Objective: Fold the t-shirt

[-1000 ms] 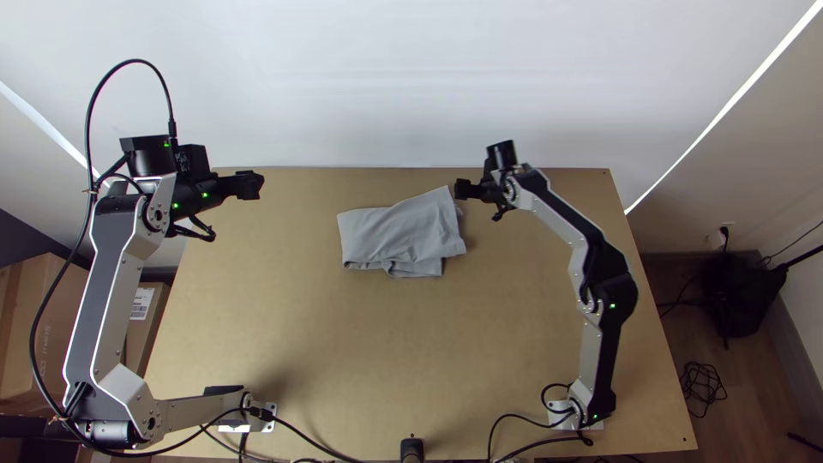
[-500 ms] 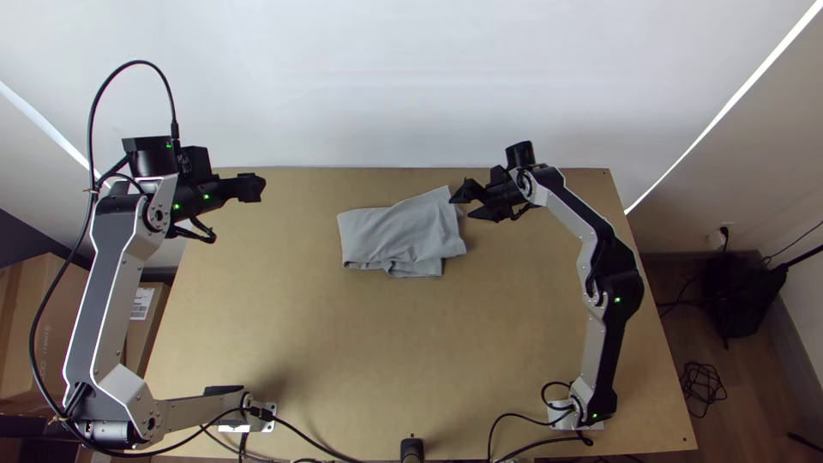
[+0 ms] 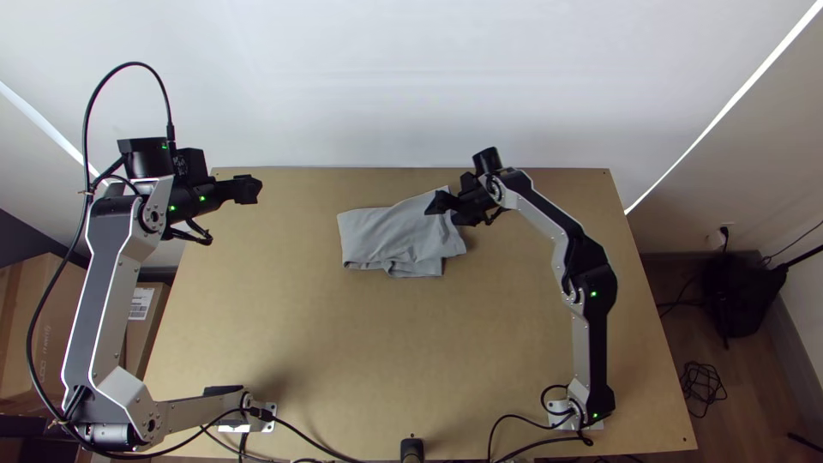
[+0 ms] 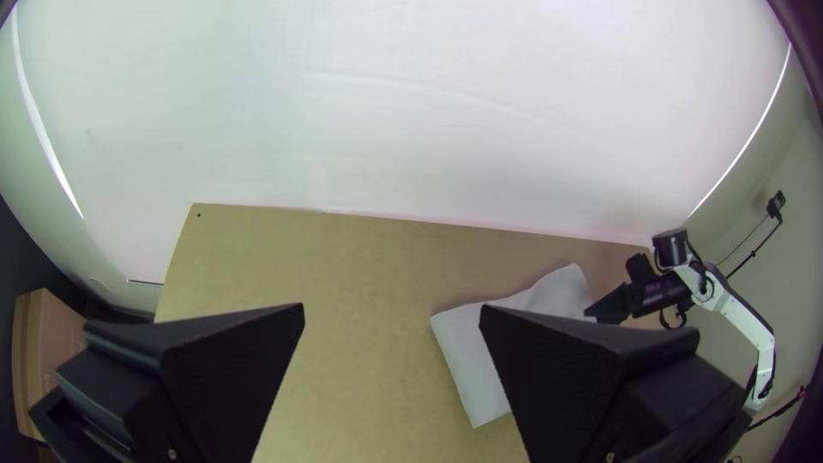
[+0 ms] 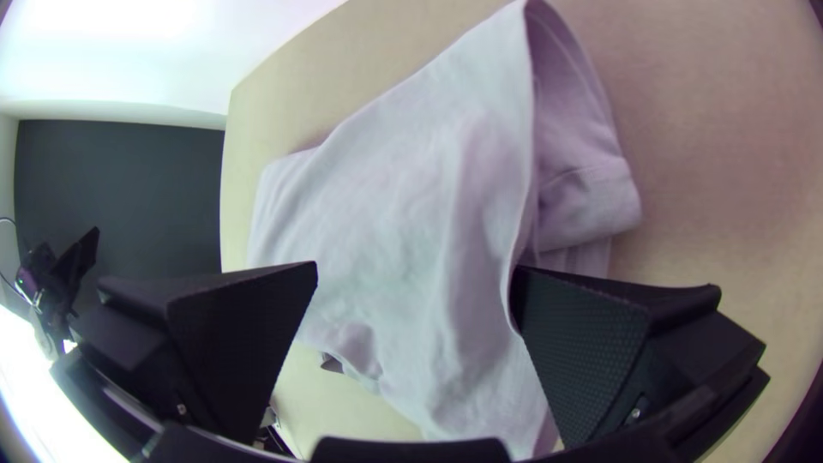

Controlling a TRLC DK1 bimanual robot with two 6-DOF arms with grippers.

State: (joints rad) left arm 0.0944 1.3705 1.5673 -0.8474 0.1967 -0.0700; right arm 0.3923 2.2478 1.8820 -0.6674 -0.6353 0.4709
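Work surface: light brown wooden table (image 3: 514, 343), a small dark hole at its far right corner
Near edge of table: small black rounded piece (image 3: 411, 448) at about the middle
Behind table: smooth white wall (image 3: 386, 77), with bright slanting strips of light to left and right
Left of table: large brown cardboard box (image 3: 30, 334), and beside it a narrower brown carton (image 3: 154, 321) bearing a white paper label (image 3: 141, 303)
Right floor: brown wood-look boards (image 3: 771, 373), with a dark lumpy bundle (image 3: 735, 296) near the wall and a loose tangle of thin black cable (image 3: 703, 390)
Right wall: white socket (image 3: 717, 241) with a black plug (image 3: 725, 230)
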